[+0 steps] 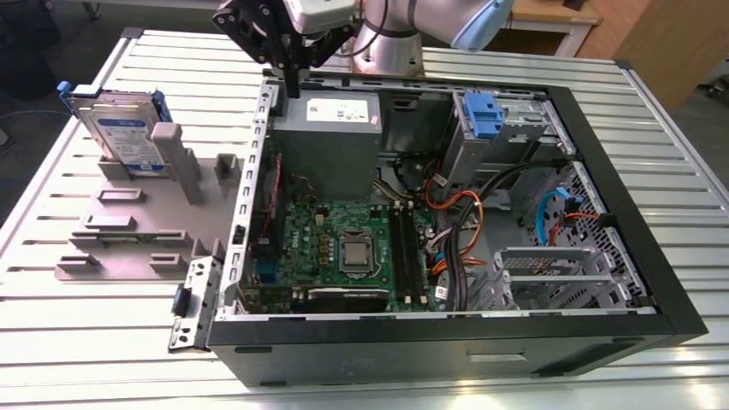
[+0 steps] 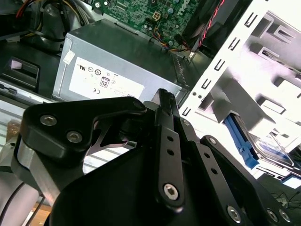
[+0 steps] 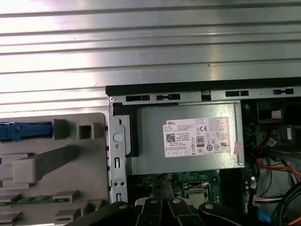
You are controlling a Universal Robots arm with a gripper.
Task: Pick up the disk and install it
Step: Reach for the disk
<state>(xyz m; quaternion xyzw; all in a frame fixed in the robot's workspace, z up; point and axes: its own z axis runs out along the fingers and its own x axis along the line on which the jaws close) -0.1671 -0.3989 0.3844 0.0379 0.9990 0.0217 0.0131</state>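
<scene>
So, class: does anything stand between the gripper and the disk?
Nothing visible does. The gripper hangs above the case rim by the power supply; the disk stands in the grey holder, with ribbed table between.

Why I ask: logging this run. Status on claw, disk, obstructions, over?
Claw shut, empty, above case edge near power supply. Disk standing in grey holder, apart from claw. Nothing between them.

The open-topped case (image 1: 456,342) leaves room from above, but orange and black cables (image 1: 473,213) crowd the space by the drive bay (image 1: 501,128), and a grey holder post (image 1: 171,149) stands just beside the disk (image 1: 119,132), which is free overhead.
</scene>
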